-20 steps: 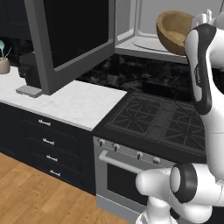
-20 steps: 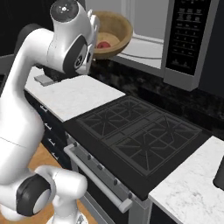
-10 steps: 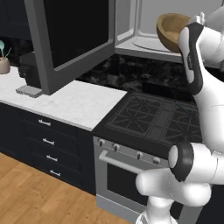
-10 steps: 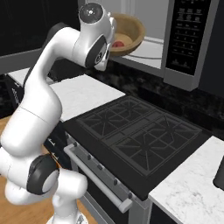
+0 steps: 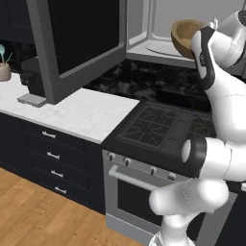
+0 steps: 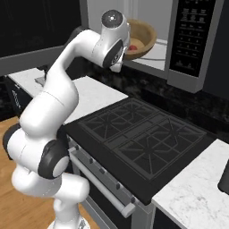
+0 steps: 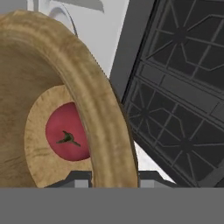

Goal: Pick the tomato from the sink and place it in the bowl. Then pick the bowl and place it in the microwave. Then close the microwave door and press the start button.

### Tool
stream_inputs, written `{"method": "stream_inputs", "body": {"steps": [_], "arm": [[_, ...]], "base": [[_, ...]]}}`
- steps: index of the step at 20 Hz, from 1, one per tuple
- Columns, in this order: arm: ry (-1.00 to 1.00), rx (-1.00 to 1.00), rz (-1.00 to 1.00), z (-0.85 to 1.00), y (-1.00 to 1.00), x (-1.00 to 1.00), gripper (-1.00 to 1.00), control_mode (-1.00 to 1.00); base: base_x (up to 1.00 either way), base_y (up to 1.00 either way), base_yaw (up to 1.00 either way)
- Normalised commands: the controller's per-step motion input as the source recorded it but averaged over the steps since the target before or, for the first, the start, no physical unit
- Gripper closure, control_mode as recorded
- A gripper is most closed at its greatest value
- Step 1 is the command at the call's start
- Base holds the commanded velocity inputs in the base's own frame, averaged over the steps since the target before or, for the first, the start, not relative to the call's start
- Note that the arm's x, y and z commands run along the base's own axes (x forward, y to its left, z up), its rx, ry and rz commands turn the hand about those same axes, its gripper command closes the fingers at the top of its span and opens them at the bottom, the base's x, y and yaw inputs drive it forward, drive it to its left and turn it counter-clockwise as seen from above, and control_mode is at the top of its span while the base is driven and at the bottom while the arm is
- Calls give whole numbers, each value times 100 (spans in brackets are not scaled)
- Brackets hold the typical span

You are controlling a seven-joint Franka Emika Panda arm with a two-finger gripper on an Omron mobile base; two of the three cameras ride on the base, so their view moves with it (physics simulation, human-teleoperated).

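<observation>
Bowl (image 6: 142, 38): light brown wood, thick rim, held tilted at the mouth of the open microwave (image 6: 167, 44), partly over its light grey floor; against the picture of one second ago it sits further in toward the cavity, and the arm's upper links have swung forward and higher in both base views. Tomato (image 7: 68, 138): small, red, green stem showing, lying in the bottom of the bowl; unchanged in its place within the bowl. Gripper (image 7: 114, 178): closed on the bowl's rim, one finger tip on each side of the rim wall at the lower edge of the hand view; the rim stands between them, touching both. Microwave door (image 5: 79, 41): dark glass in a grey frame, swung wide open to the left over the white counter (image 5: 81, 113), same position as before. Stove (image 6: 138, 138): black cooktop with grates, directly below the microwave, with the oven handle (image 5: 132, 178) across its front. Left base view adds: the underside and outer wall of the bowl, the round turntable (image 5: 161, 48) just beside it, a small pot of utensils (image 5: 5, 69) and a dark appliance (image 5: 31, 79) at the far left of the counter, and wood floor (image 5: 43, 216). Right base view adds: the bowl's inside with a sliver of red, and the microwave's control panel (image 6: 192, 40) to the right of the cavity. Hand view adds: the tomato in part, the rim close up, and stove grates seen beyond the rim.
</observation>
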Motion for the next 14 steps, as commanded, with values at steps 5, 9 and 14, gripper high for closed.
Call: {"method": "stream_inputs", "body": {"steps": [5,9,14], "arm": [[0,0,0,0,-7,76,100,-100],[1,0,0,0,-8,81,100,-100],[2,0,2,0,-27,68,100,-100]], "base": [[0,0,0],[0,0,0],[0,0,0]]}}
